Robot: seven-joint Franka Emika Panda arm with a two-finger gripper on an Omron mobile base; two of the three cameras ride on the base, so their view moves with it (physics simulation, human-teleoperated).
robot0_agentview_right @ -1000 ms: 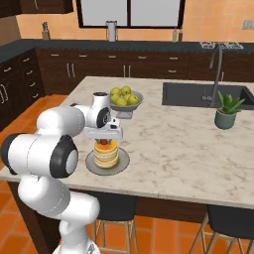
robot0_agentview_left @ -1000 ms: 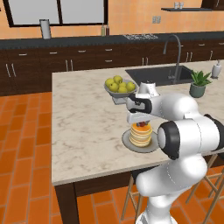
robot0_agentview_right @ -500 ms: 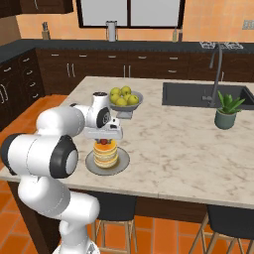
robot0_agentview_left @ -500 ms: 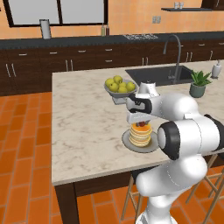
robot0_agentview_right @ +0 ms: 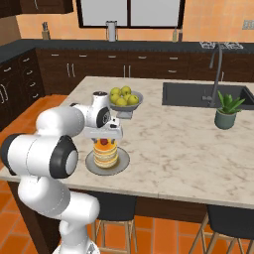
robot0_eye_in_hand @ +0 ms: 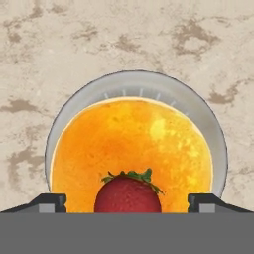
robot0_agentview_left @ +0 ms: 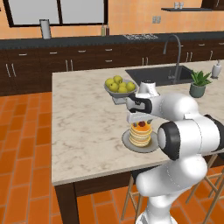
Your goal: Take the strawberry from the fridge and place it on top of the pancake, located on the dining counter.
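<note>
The strawberry (robot0_eye_in_hand: 128, 192), dark red with a green cap, lies on the top of the golden pancake (robot0_eye_in_hand: 131, 144) stack, which sits on a round grey plate (robot0_eye_in_hand: 139, 82). My gripper (robot0_eye_in_hand: 128, 202) hangs straight over it, open, with its two fingertips (robot0_eye_in_hand: 49, 201) spread wide on either side of the berry and not touching it. From the base, the strawberry (robot0_agentview_left: 141, 124) (robot0_agentview_right: 104, 142) shows as a small red dot on the pancake (robot0_agentview_left: 141, 134) (robot0_agentview_right: 105, 155), just under the gripper (robot0_agentview_left: 140, 120) (robot0_agentview_right: 103, 137). The plate (robot0_agentview_left: 128, 142) (robot0_agentview_right: 122, 161) stands on the dining counter (robot0_agentview_left: 87, 131) (robot0_agentview_right: 173, 144).
A grey bowl of yellow-green fruit (robot0_agentview_left: 119, 86) (robot0_agentview_right: 123, 96) stands just behind the hand. A sink with faucet (robot0_agentview_left: 162, 73) (robot0_agentview_right: 198, 94) and a potted plant (robot0_agentview_left: 199, 83) (robot0_agentview_right: 227, 110) lie further off. Stools (robot0_agentview_right: 223, 225) stand under the counter's near edge.
</note>
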